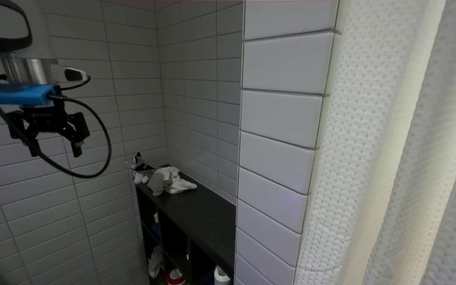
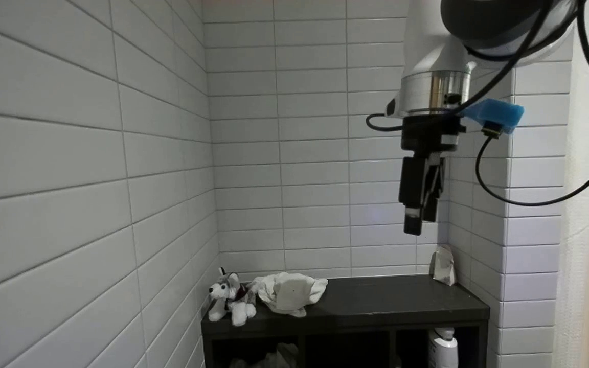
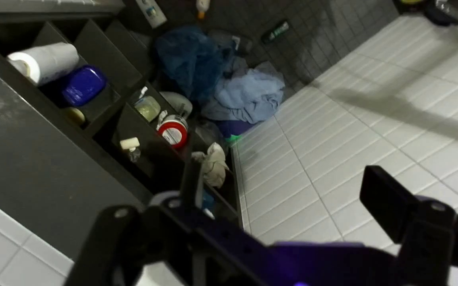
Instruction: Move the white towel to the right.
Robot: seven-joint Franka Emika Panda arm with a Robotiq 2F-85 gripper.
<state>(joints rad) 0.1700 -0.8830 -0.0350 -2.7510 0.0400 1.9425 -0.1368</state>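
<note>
Towel [image 1: 173, 182], apparently bunched, lies lower, well apart from the spread end effector [image 1: 56, 152].

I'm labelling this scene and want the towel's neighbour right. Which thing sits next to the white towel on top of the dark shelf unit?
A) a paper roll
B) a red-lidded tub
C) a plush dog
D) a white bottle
C: both exterior views show the plush dog beside the white towel, at the same end of the dark shelf unit.
</note>
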